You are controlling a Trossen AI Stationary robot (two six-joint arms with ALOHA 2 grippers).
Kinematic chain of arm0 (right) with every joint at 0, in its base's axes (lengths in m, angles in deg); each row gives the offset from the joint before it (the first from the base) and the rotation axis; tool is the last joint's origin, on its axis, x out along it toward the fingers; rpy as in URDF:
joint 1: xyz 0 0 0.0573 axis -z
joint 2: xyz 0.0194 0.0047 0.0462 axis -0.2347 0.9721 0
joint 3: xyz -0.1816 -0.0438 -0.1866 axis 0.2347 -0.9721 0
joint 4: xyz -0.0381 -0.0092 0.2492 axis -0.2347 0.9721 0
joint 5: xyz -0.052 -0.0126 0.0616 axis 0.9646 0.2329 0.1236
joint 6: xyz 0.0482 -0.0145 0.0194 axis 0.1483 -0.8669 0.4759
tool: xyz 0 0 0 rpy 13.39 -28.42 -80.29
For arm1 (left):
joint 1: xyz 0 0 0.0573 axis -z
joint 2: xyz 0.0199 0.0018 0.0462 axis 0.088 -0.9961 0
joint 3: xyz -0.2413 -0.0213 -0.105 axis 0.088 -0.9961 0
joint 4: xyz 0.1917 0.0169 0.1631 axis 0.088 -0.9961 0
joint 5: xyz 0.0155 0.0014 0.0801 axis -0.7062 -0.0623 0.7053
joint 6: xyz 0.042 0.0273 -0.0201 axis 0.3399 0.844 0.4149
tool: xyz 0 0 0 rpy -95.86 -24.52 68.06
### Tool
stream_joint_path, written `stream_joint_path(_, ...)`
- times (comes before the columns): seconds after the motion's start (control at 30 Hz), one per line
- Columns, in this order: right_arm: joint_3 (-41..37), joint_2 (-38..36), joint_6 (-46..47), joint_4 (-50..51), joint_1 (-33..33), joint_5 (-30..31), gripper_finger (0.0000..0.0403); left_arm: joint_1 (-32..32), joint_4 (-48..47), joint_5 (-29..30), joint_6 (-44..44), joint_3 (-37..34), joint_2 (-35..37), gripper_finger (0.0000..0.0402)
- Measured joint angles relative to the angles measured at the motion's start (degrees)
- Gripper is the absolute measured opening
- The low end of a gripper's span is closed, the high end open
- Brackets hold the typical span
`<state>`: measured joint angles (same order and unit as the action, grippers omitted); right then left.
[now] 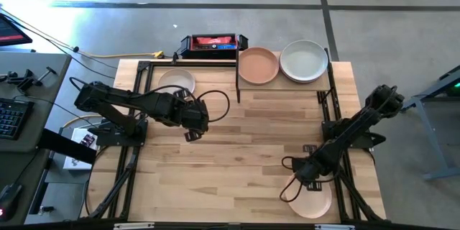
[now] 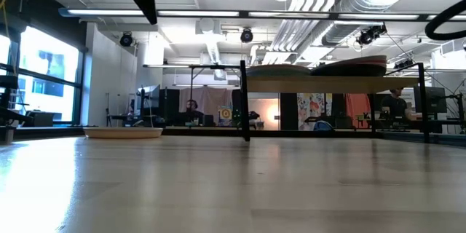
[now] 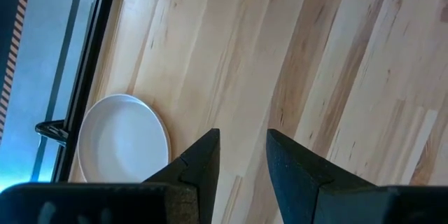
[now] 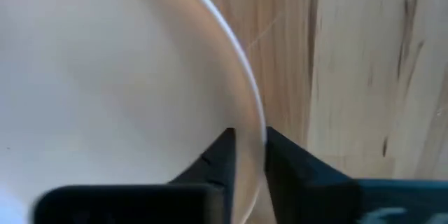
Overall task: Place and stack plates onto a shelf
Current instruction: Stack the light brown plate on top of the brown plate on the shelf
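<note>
A cream plate (image 1: 313,201) lies flat on the table near its near right corner. My right gripper (image 1: 297,184) points down at that plate's left rim and is closing on it (image 4: 250,136). The shelf (image 1: 287,86) stands at the far right and carries a peach plate (image 1: 257,65) and a white plate (image 1: 303,60) side by side. Another white plate (image 1: 177,80) rests flat on the table at the far left. My left gripper (image 1: 192,136) hangs open above bare wood at the table's left middle, with nothing between its fingers (image 3: 243,134). My right gripper has the cream plate's raised rim (image 4: 253,112) between its two fingers, one finger inside the plate and one outside over the wood. The fingers come from above, pointing down, and stand across the rim. The plate lies flat on the table.
A black tray with red contents (image 1: 209,44) sits beyond the table's far edge. Black frame bars (image 1: 136,79) run along the table's left and right sides. The left wrist view shows the white plate (image 3: 122,140) beside the table's edge. Bare wood fills the table's middle.
</note>
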<state>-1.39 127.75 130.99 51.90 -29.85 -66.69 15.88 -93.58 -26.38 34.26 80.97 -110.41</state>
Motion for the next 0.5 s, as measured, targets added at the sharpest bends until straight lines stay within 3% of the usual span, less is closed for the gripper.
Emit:
stream_joint_path(0.1, 0.0, 0.0, 0.6, 0.0, 0.9, -1.3, 0.0010, 0.0, 0.5, 0.0, 0.0, 0.0, 0.0, 0.0106)
stream_joint_path(0.5, 0.8, 0.0, 4.7, 0.6, 4.7, -1.6, 0.0001, 0.0, 1.6, 0.0, 0.0, 0.0, 0.0, 0.0106)
